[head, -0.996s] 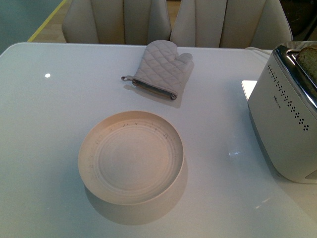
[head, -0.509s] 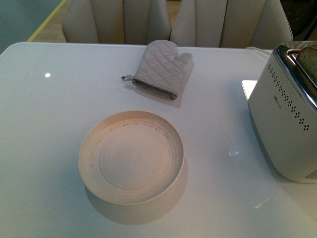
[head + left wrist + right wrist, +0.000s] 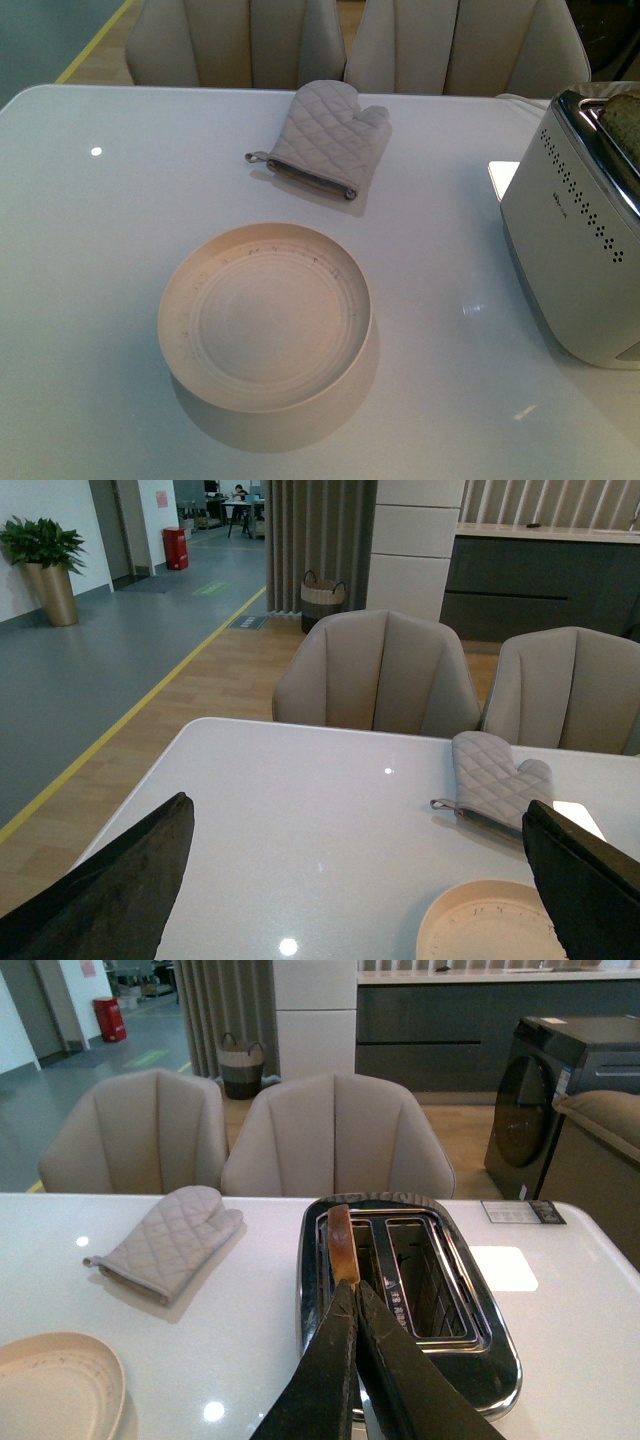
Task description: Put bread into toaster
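The white toaster (image 3: 575, 240) with a chrome top stands at the table's right edge. The bread (image 3: 625, 120) stands upright in a slot, its top sticking out. In the right wrist view the bread's brown crust (image 3: 340, 1245) shows edge-on in one slot of the toaster (image 3: 480, 1350), and the other slot is empty. My right gripper (image 3: 350, 1288) is shut, its tips together just above the near end of the bread, holding nothing. My left gripper (image 3: 350, 880) is open and empty above the table. Neither gripper shows in the front view.
A round cream plate (image 3: 265, 315) sits in the table's middle, also in the left wrist view (image 3: 480, 925). A quilted beige oven mitt (image 3: 325, 135) lies at the back. Two beige chairs (image 3: 240, 40) stand behind the white table (image 3: 90, 250).
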### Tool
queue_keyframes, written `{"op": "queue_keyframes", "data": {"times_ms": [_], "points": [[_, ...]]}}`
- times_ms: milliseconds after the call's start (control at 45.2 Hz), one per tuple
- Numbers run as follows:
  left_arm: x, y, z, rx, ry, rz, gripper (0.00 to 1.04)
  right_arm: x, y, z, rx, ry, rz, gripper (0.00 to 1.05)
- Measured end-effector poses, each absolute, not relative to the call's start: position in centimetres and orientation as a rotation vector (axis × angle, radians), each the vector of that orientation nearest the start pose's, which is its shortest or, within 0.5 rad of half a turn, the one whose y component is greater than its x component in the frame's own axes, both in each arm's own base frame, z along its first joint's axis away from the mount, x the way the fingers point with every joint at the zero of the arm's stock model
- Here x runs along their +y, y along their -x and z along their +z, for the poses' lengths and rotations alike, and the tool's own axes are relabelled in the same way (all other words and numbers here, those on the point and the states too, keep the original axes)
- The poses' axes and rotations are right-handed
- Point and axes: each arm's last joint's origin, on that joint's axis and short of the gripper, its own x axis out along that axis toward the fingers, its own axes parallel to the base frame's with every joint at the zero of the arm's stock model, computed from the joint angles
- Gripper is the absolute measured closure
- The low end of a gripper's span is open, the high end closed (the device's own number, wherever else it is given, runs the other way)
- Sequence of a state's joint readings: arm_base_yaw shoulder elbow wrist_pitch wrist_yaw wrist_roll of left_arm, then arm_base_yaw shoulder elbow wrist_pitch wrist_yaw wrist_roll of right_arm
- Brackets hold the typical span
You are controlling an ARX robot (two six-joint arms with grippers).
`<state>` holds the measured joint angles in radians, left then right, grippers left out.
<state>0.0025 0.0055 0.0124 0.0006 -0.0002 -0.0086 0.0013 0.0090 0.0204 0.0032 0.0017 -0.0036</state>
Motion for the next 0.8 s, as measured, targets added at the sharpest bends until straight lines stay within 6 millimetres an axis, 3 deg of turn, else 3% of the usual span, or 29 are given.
{"op": "queue_keyframes", "data": {"times_ms": [111, 420, 575, 796], "points": [[0.02, -9.73, 16.74, -0.007, 0.009, 0.003, 0.07, 0.01, -9.69, 17.02, -0.017, 0.004, 0.0, 1.03], [0.02, -9.73, 16.74, -0.007, 0.009, 0.003, 0.07, 0.01, -9.68, 17.02, -0.017, 0.004, 0.0, 0.36], [0.02, -9.73, 16.74, -0.007, 0.009, 0.003, 0.07, 0.01, -9.68, 17.03, -0.017, 0.003, 0.0, 0.07], [0.02, -9.73, 16.74, -0.007, 0.009, 0.003, 0.07, 0.01, -9.68, 17.03, -0.017, 0.002, 0.0, 0.09]]}}
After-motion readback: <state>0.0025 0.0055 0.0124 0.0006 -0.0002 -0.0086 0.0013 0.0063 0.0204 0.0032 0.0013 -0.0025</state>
